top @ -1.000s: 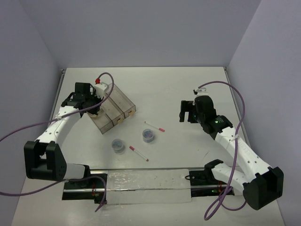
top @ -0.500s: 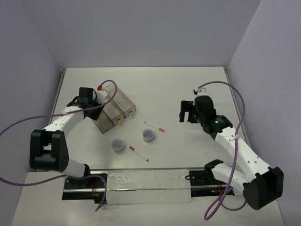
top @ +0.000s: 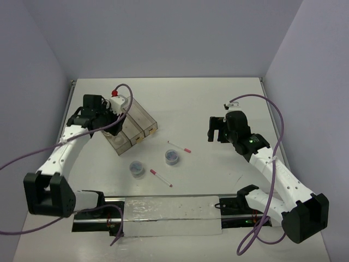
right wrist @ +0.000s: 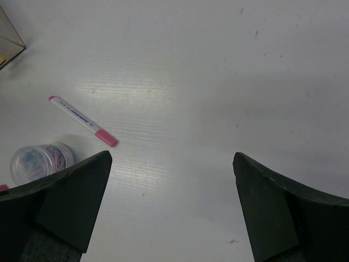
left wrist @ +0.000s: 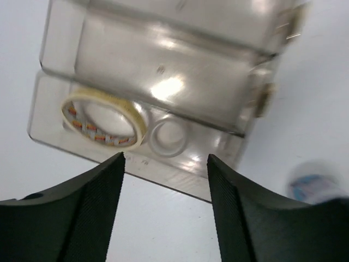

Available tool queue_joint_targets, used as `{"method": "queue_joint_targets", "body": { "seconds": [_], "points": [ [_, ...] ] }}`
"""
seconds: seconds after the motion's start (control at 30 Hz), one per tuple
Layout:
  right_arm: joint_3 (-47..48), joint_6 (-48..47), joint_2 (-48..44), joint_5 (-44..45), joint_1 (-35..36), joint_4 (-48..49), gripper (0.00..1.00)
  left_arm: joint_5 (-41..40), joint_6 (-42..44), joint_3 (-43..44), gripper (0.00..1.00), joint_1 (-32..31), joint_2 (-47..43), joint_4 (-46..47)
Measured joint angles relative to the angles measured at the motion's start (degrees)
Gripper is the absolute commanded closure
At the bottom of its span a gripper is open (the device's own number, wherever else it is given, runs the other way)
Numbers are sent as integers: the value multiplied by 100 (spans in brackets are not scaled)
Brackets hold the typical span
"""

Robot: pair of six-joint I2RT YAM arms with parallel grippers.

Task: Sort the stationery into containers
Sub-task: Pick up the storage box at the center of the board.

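Observation:
The three joined clear brownish bins (top: 135, 121) stand at the back left. In the left wrist view the nearest bin (left wrist: 54, 71) holds a tan tape ring (left wrist: 103, 120) and a whitish tape ring (left wrist: 168, 136). My left gripper (top: 113, 130) is open and empty above the bins. Two white pens with red caps (top: 179, 146) (top: 161, 178) and two clear tubs (top: 172, 157) (top: 136, 168) lie on the table mid-centre. My right gripper (top: 216, 134) is open and empty above bare table (right wrist: 172, 158), with a pen (right wrist: 82, 121) and a tub (right wrist: 41, 162) to its left.
Purple cables loop from both arms (top: 275, 117). A clear plastic sheet (top: 169, 215) lies along the near edge between the arm bases. Grey walls close the table at the back and sides. A blurred tub (left wrist: 313, 185) shows right of the left fingers.

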Motion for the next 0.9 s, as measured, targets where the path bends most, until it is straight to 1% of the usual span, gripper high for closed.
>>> {"method": "queue_joint_targets", "body": {
  "seconds": [0.03, 0.13, 0.2, 0.3, 0.33, 0.37, 0.4, 0.43, 0.5, 0.6, 0.73, 0.9],
  "points": [
    [0, 0, 0, 0, 0, 0, 0, 242, 80, 111, 22, -86, -238, -136],
    [0, 12, 0, -5, 0, 0, 0, 813, 334, 407, 19, -520, -846, -598],
    [0, 42, 0, -18, 0, 4, 0, 869, 469, 441, 18, -1017, -1090, -842],
    [0, 77, 0, -58, 0, 2, 0, 786, 659, 54, 16, -2024, -1210, -1122],
    [0, 92, 0, -69, 0, 0, 0, 746, 693, -150, 11, -2255, -1197, -1216],
    [0, 105, 0, -83, 0, -4, 0, 660, 719, -333, 9, -2402, -1152, -1333],
    [0, 114, 0, -90, 0, -11, 0, 564, 735, -511, 4, -2524, -1089, -1427],
    [0, 121, 0, -90, 0, -26, 0, 465, 751, -673, 1, -2628, -1025, -1486],
    [0, 128, 0, -87, 0, -57, 0, 285, 784, -941, 1, -2840, -911, -1575],
    [0, 144, -24, -81, 0, -100, 0, 92, 791, -1114, 1, -3094, -854, -1604],
    [0, 156, -126, -74, 0, -170, 0, -67, 809, -1200, 1, -3154, -850, -1521],
    [0, 185, -161, -36, 0, -206, 0, -170, 835, -1551, 1, -3224, -748, -1322]
  ]
}}
